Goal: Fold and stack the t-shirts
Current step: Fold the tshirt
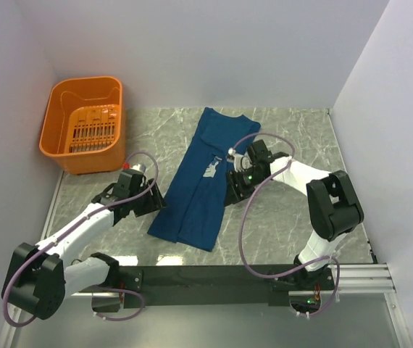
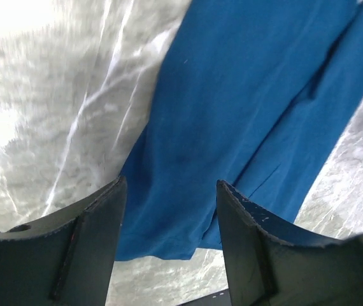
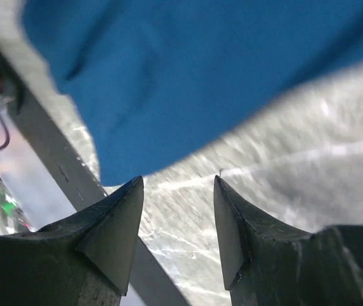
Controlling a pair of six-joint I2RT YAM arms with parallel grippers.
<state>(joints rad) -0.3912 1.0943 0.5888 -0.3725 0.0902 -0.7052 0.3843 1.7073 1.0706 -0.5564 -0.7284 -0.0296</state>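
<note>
shirt pos: t-shirt (image 1: 192,196) lay mid-table (image 1: 293,145) as a long narrow strip, already doubled lengthwise, running diagonally from far centre to near left; white print (image 1: 210,170) faced up.
left gripper (image 2: 170,185): jaws stood apart, nothing btwn them, hovering over the strip's near-left edge.
right gripper (image 3: 178,182): jaws apart too, empty, over bare marble just beside the strip's right edge; wrist view was blurred, so whether a finger grazed the cloth was hard to say.
feel: prob. light, soft, floppy cotton; no stiffness, so it would sag and drape from any pinch; layers could slide apart; not fragile.
grip spots: best guess was both corners of one short end, pinching all layers together, one gripper per corner, then carrying that end over the other.
risk: grabbing only the top layer would've undone the fold.
other: orange basket (image 1: 90,161) sat far left, well apart from the shirt.
</note>
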